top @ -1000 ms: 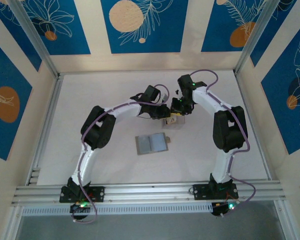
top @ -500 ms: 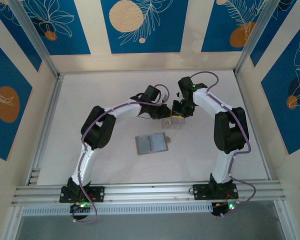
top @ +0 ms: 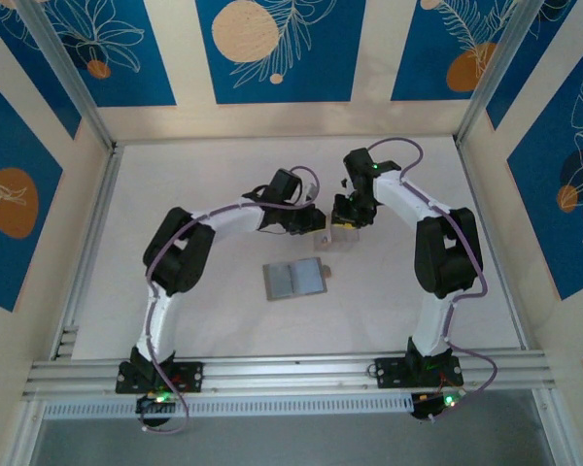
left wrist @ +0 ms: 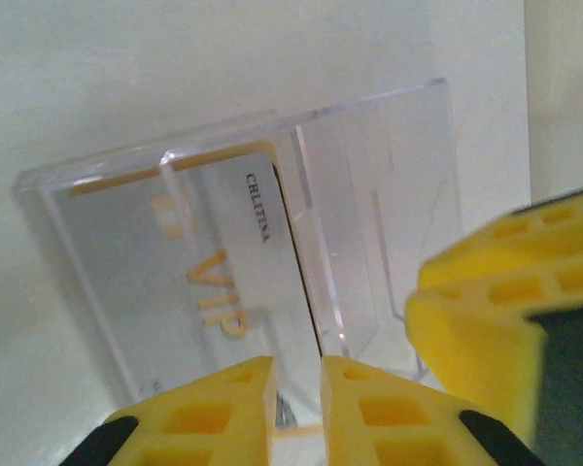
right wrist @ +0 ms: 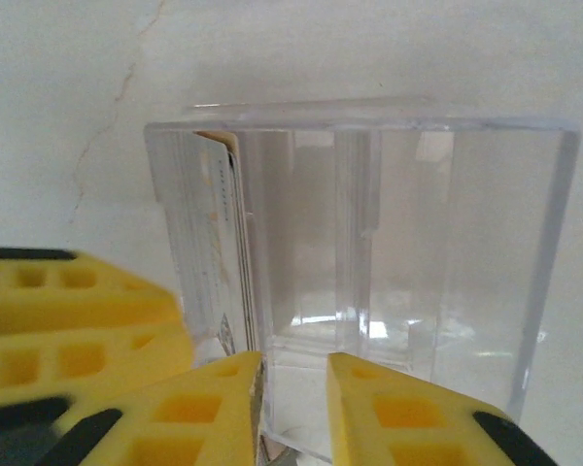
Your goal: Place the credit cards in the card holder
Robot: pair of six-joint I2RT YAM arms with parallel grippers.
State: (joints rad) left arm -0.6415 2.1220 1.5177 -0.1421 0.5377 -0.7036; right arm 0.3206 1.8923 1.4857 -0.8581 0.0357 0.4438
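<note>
Open grey card holder (top: pixel 294 280) lies flat on the table (top: pixel 194 165), seemingly without cards. Just beyond it, the left gripper (left wrist: pixel 296 374) straddles a card's edge, jaws a narrow slit apart; grip unclear. The credit cards (left wrist: pixel 214 272) stand in a clear box (left wrist: pixel 389 194). The right gripper (right wrist: pixel 294 374) is at the box's top rim, jaws slightly parted; hold unclear. Loading looks not yet begun.

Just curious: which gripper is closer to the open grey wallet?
Left. The left gripper is just beyond the wallet's far edge; the right gripper is farther, past its far-right corner.
</note>
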